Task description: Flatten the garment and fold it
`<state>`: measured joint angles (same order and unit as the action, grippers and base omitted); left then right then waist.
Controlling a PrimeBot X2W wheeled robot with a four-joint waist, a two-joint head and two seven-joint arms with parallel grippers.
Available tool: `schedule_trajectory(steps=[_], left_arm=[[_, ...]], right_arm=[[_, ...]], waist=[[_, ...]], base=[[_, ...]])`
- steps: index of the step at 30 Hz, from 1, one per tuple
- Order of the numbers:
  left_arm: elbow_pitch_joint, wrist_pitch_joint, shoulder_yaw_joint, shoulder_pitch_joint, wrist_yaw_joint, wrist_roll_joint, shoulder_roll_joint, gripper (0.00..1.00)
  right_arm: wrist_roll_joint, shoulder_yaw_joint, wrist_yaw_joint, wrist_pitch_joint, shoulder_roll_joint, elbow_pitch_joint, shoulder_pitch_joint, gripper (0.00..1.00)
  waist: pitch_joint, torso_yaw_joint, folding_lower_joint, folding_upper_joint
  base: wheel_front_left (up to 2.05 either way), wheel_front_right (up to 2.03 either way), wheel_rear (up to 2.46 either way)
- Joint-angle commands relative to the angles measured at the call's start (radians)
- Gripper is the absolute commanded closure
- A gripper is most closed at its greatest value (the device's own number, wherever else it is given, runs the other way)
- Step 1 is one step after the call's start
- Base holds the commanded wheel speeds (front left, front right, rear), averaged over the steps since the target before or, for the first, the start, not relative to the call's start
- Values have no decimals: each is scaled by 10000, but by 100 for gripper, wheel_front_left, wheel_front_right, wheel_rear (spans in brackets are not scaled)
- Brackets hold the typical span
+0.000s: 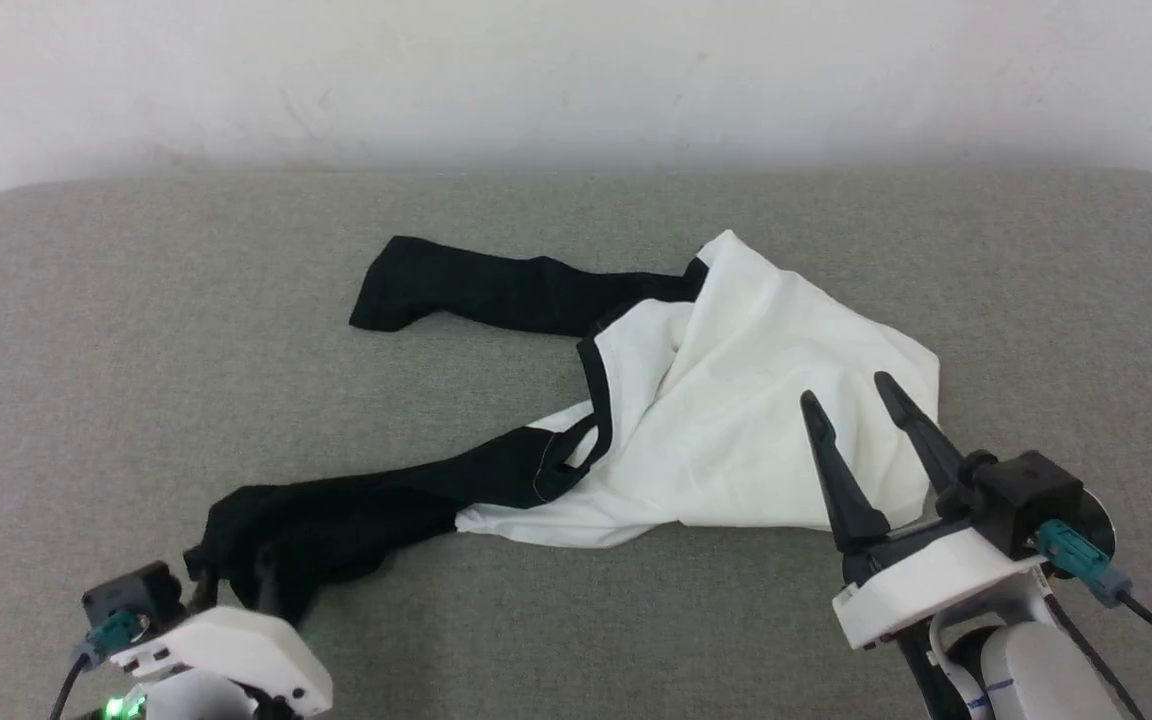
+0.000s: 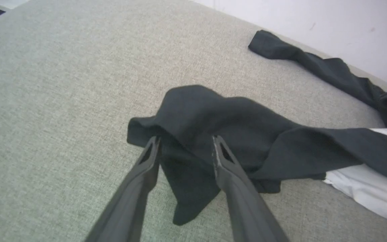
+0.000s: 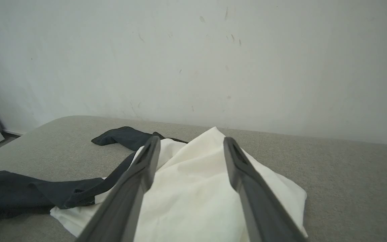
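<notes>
Grey mat [image 1: 136, 300]: lay under shirt [image 1: 736, 400].
Left gripper [image 2: 185, 141]: fingers [image 2: 146, 174] were apart around black sleeve [image 2: 213, 114].
Right gripper [image 1: 844, 388]: fingers were apart over shirt.

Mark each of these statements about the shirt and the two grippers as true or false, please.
1. The shirt lies flat and spread out. False: it is crumpled, and its white body is bunched up.
2. The right gripper is open. True.
3. The left gripper is shut on the white body. False: it is open, at the near sleeve, with black cloth between its fingers.
4. The far sleeve is black too. True.
</notes>
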<state>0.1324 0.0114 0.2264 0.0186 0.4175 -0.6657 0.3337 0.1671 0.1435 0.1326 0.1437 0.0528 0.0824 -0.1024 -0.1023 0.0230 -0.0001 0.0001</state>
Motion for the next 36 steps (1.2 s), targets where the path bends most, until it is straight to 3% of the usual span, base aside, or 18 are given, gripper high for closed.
schedule_trajectory(steps=[1,8,14,18,26,34,35,36], left_arm=[[-287,-130,116,-221,61,229,21,0],[-418,-498,1004,-2015,-283,1008,-385,0],[918,191,1439,-4155,-859,849,-920,0],[2042,1139,1620,-5317,-1202,638,-978,0],[3687,3530,2557,-6986,-1380,1420,-35,0],[4045,5457,3051,-7541,-1847,1452,544,0],[4006,5611,3105,-7576,-1889,1464,598,36],[3954,5653,3143,-7612,-1880,1522,666,58]], right_arm=[[-48,61,-19,-18,-26,-40,-11,0],[16,203,-19,-24,-26,-100,-98,0],[97,209,-19,108,-26,-126,-311,0],[231,162,-19,284,-26,-43,-481,0],[576,111,-19,670,-26,234,-788,0],[762,192,-19,936,-26,449,-1084,0],[782,207,-19,963,-26,475,-1130,0],[799,220,-19,987,-26,500,-1176,0]], waist=[[16,26,1,-1],[-295,-506,1,-1],[-922,-1476,1,-1],[-1442,-2199,1,-1],[-2321,-3076,1,-1],[-2806,-3283,1,-1],[-2860,-3294,1,-1],[-2908,-3301,1,-1]], base=[[0,0,0],[0,0,0],[0,0,0],[0,0,0],[0,0,0],[0,0,0],[0,0,0],[0,0,0]])
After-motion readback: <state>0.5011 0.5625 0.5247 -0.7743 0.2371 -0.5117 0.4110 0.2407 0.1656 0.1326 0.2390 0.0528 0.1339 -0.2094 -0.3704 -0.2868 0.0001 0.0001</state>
